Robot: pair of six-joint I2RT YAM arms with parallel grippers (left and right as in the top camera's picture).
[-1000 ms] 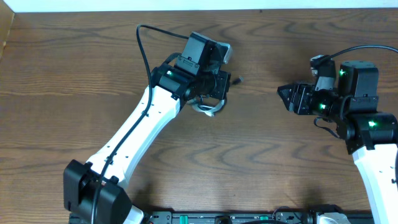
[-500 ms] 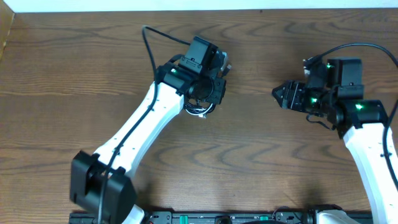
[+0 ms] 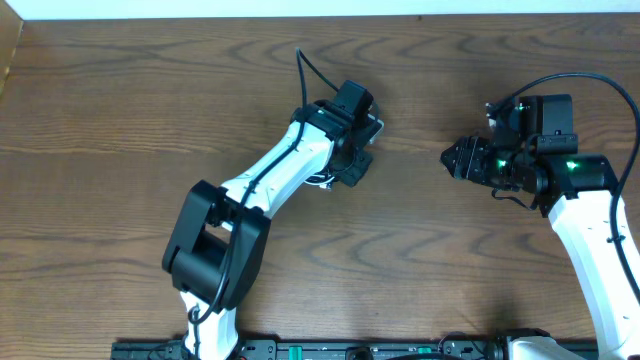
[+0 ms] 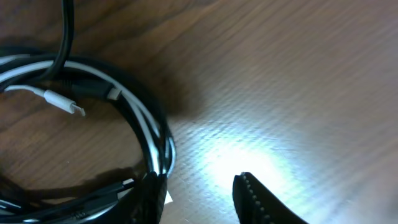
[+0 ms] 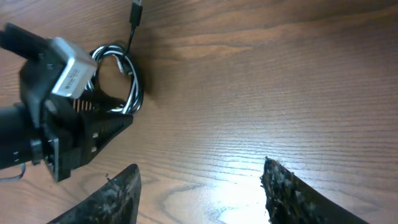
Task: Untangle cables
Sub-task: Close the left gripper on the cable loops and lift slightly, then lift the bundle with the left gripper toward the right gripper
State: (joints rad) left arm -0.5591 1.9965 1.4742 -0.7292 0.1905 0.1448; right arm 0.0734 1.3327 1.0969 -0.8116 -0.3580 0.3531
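Beside left claw [image 4: 199,186], coiled cables [image 4: 134,102]

Left arm [image 3: 270,175] stretched up from its base, folded sharply at the elbow, and the left gripper [image 4: 198,177] had its fingers parted with nothing between them. Right arm [image 3: 590,220] was bent, the right gripper [image 5: 200,165] aimed at its partner, jaws wide apart.

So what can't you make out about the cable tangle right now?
Overhead: the cables lie mostly under the left arm; the sliver showing is too small to trace.
Left wrist: the coil runs off the left and bottom edges; its crossings are blurred.
Right wrist: the left tool covers part of the coil.
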